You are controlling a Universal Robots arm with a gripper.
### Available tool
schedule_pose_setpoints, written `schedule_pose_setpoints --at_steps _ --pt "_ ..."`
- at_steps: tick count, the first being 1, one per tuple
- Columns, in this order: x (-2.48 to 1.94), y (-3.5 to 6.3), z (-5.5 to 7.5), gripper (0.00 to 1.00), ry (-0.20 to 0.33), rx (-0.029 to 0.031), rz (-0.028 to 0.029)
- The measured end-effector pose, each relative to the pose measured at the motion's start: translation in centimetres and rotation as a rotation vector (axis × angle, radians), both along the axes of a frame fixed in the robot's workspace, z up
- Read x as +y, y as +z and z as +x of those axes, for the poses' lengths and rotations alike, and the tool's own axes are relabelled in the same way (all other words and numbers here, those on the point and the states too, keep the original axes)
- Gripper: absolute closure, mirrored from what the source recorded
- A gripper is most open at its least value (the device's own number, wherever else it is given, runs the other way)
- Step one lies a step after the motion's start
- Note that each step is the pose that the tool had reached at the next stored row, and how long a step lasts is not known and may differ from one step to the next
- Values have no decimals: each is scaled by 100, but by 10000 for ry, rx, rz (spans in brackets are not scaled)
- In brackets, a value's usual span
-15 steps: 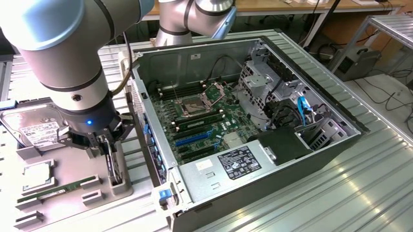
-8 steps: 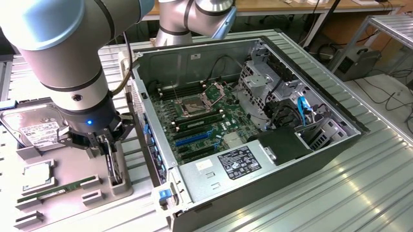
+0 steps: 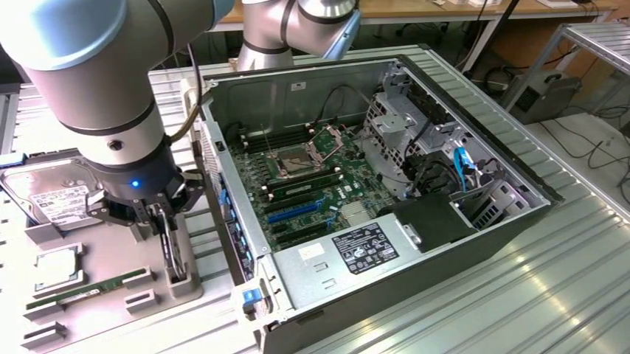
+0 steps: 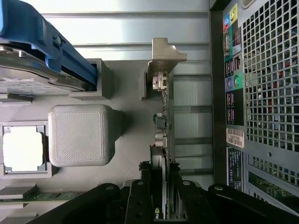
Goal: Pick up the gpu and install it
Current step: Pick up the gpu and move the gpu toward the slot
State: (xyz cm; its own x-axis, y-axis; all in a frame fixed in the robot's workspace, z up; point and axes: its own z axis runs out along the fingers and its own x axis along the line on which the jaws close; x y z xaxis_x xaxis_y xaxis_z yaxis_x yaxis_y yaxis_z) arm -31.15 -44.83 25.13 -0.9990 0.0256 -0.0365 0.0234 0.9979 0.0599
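Observation:
The gpu (image 3: 176, 254) stands on edge in a slot of the grey holder tray (image 3: 99, 251), beside the open computer case (image 3: 473, 140). From the wrist it shows edge-on as a thin card (image 4: 163, 121) with its silver bracket (image 4: 164, 53) at the far end. My gripper (image 3: 165, 221) has come straight down over it. The black fingers (image 4: 144, 186) flank the card's near end on both sides and press against it (image 4: 160, 171). Inside the case lies the green motherboard (image 3: 315, 169) with blue expansion slots (image 3: 293, 212).
The tray also holds a silver hard drive (image 3: 54, 195), a CPU (image 3: 57, 269) and a narrow green RAM stick (image 3: 87, 290). The case's rear panel (image 4: 261, 93) stands close to the card. A grey block (image 4: 81, 135) rises from the tray beside the gpu.

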Motion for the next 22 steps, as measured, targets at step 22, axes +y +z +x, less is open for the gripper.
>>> schedule_pose_setpoints --at_steps 22 --pt "-48 1014 43 74 6 2 1"
